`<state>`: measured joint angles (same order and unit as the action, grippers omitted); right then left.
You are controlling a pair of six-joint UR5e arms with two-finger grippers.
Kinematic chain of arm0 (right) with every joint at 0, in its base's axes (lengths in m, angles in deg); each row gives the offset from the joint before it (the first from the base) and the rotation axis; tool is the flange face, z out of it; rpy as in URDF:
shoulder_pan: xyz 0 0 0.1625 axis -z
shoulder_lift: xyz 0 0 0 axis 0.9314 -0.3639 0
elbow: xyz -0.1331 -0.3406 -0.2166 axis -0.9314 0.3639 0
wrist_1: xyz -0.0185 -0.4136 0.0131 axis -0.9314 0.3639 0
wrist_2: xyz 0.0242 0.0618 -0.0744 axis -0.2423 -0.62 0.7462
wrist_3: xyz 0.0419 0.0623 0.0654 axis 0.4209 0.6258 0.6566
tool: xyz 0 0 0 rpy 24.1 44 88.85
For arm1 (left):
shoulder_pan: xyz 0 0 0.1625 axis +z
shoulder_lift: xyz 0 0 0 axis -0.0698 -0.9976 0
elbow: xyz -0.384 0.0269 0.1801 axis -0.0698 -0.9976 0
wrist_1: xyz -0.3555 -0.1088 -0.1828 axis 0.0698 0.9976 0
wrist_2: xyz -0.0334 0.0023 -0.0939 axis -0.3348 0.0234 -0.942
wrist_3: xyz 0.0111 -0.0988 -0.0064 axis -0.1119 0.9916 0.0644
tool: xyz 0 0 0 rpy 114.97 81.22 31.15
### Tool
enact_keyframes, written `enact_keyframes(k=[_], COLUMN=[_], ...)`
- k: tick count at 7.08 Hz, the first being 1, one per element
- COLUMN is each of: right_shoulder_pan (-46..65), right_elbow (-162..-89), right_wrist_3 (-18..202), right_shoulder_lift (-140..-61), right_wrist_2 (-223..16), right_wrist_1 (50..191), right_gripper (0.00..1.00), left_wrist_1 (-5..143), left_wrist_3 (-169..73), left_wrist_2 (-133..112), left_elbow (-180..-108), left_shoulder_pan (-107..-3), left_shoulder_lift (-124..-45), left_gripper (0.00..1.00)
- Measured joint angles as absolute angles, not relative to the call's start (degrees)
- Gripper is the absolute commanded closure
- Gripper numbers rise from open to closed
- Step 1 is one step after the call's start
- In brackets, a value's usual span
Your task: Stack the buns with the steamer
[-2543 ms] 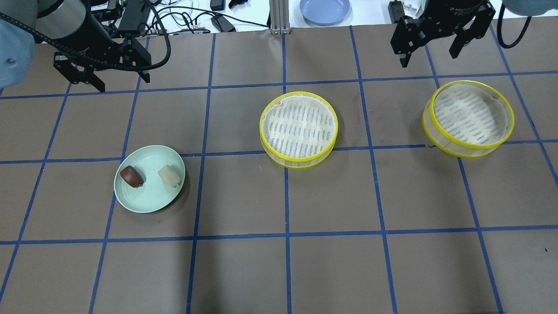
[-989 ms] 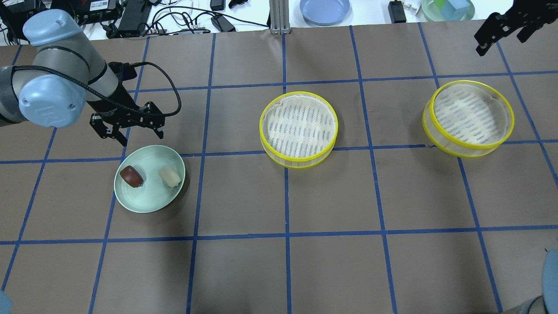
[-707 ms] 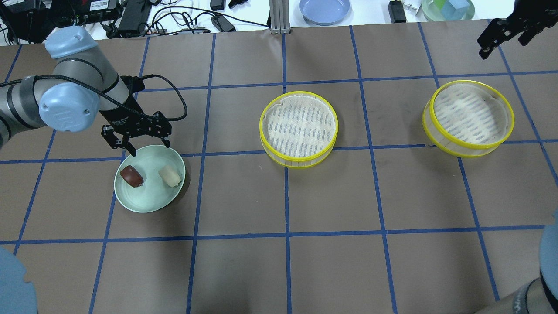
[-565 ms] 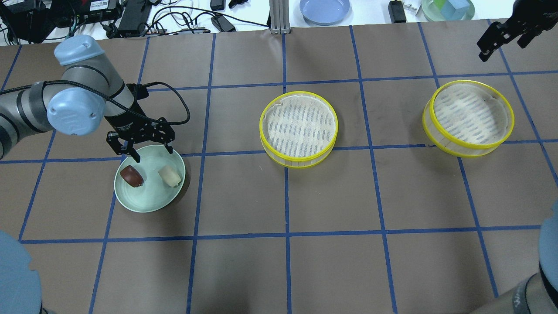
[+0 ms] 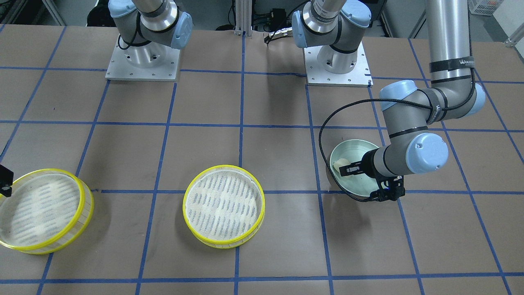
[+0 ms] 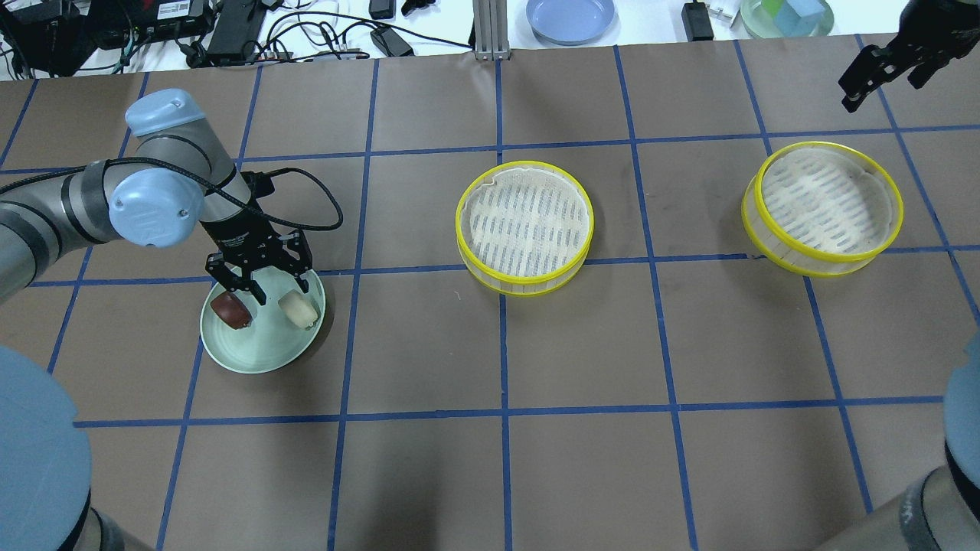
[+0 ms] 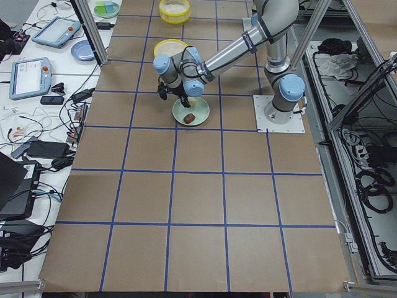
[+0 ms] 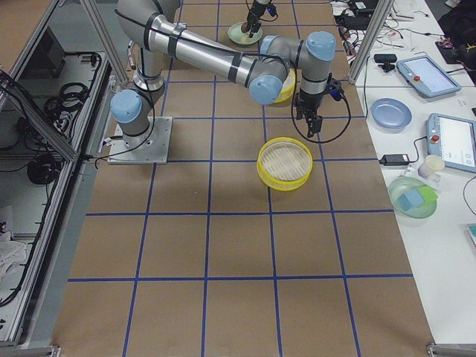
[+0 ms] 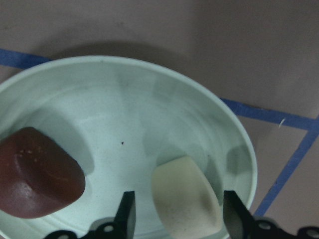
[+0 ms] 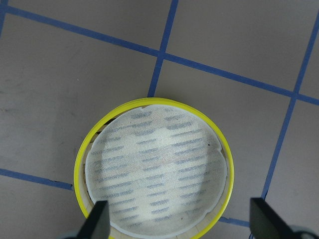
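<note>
A cream-white bun (image 6: pixel 298 308) and a dark reddish-brown bun (image 6: pixel 230 310) lie on a mint-green plate (image 6: pixel 260 360). My left gripper (image 6: pixel 283 287) is open and low over the plate. In the left wrist view its fingers (image 9: pixel 127 216) stand on either side of the cream bun (image 9: pixel 187 204), with the brown bun (image 9: pixel 40 174) to the left. One steamer tray (image 6: pixel 525 226) sits mid-table, the other (image 6: pixel 823 207) at the right. My right gripper (image 6: pixel 884 80) is open and empty, high beyond the right tray (image 10: pixel 154 174).
A blue plate (image 6: pixel 570 17), a green bowl (image 6: pixel 788 15), cables and power bricks lie along the table's far edge. The two arm bases (image 5: pixel 143 61) stand at the robot's side. Blue tape lines grid the brown table.
My left arm has swung from the back left down over the green plate, its open fingers coming to the cream bun. My right gripper has drawn away to the far right corner.
</note>
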<state>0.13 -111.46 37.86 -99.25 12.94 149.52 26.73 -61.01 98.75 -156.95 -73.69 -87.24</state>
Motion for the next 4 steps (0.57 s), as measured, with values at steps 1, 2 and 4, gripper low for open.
enact_keyframes(k=[1,2,4], right_shoulder_pan=[0.3,0.9,2.3], right_elbow=[-111.5,-111.5,-111.7], right_wrist_3=[37.8,37.5,37.0], right_shoulder_lift=[-98.0,-96.4,-93.1], right_wrist_2=[12.9,12.7,11.8], right_wrist_1=[150.5,152.3,155.8], right_gripper=[0.0,0.0,0.0], left_wrist_1=[26.8,26.9,26.7], left_wrist_3=[-61.0,-60.9,-59.6], left_wrist_2=[98.9,99.1,99.5], left_elbow=[-156.9,-156.8,-155.3], left_shoulder_pan=[-73.7,-73.7,-73.8], left_shoulder_lift=[-87.4,-87.4,-85.9], left_gripper=[1.0,1.0,1.0])
